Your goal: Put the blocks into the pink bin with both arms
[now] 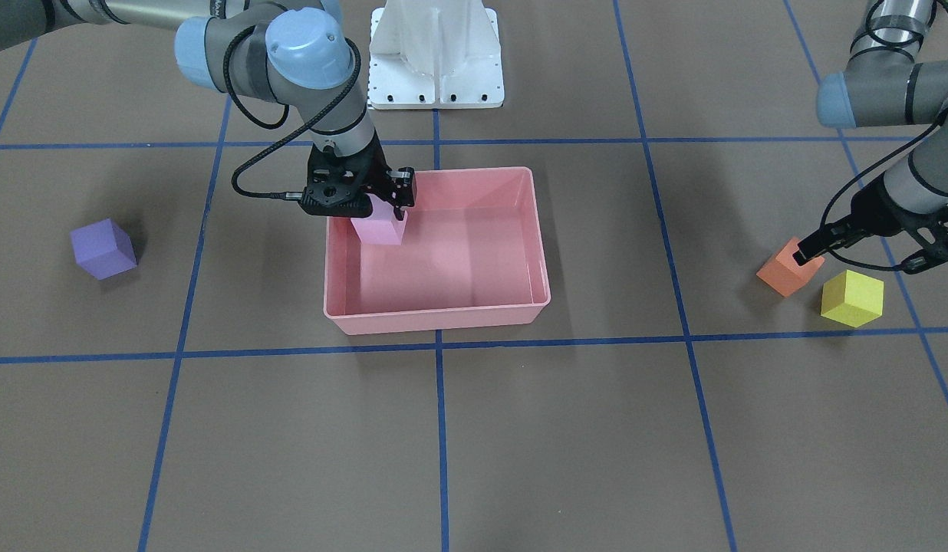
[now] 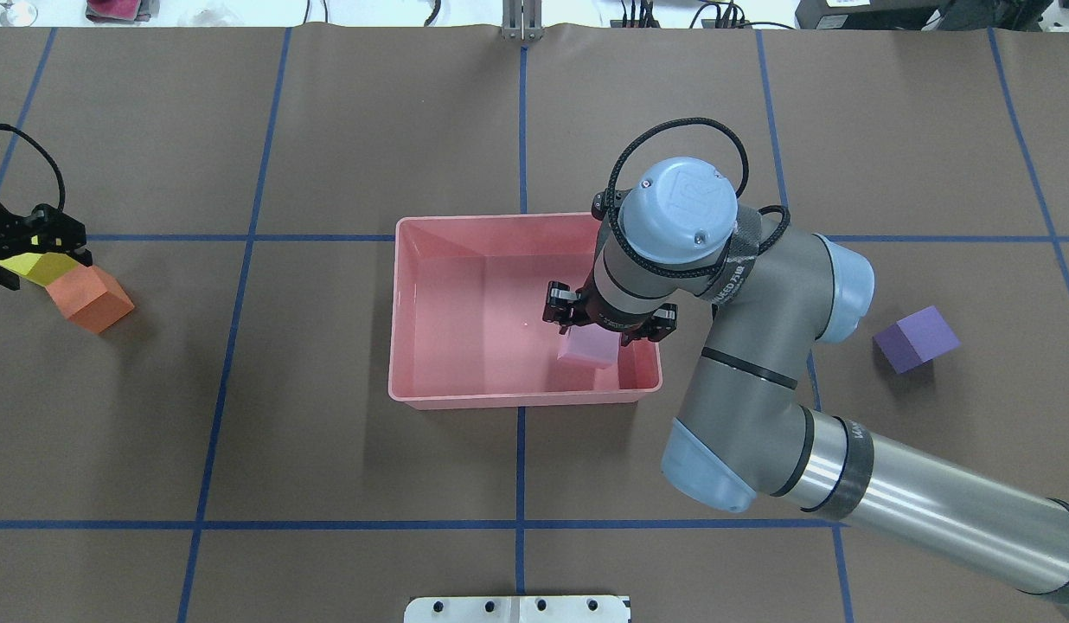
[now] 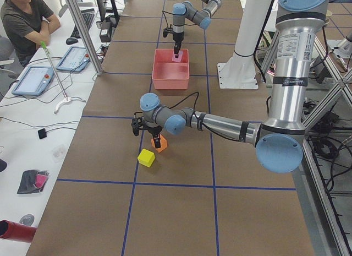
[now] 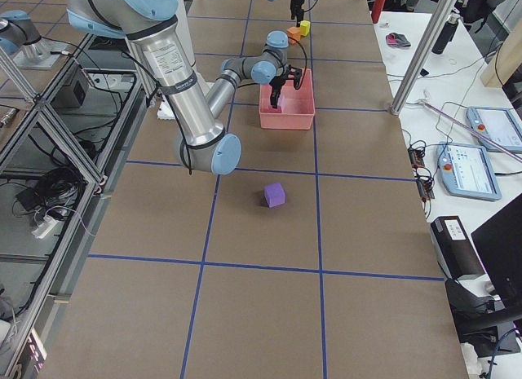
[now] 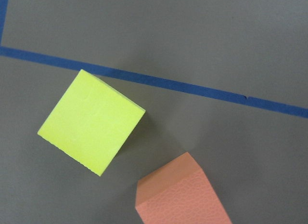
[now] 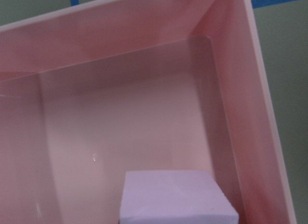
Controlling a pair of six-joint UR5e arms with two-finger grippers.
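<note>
Identify the step in hand as the release of the light pink block [image 1: 379,228] into the pink bin [image 1: 436,320]. Note the right hand [image 1: 380,208] opening just above this block, low inside the bin, near the corner on the robot's side and toward the purple block [image 1: 102,249]. Treat contact with the bin floor as undetermined from these views. Open only far enough to free the cube. Keep clearance from the two adjacent walls during opening, to avoid nudging the bin across the table [image 1: 520,445]. Retract straight up before any sideways travel; expect a light cube to tip or cling if dragged. Observe the left hand [image 1: 865,257] spread wide at the orange block [image 1: 785,270], the fingers still above its top, with the yellow block [image 1: 851,299] just beside. Centre the jaws over the orange block alone before closing, so as not to catch or push the yellow neighbour. Leave the purple block, well apart on the right arm's side, for a later pick.
</note>
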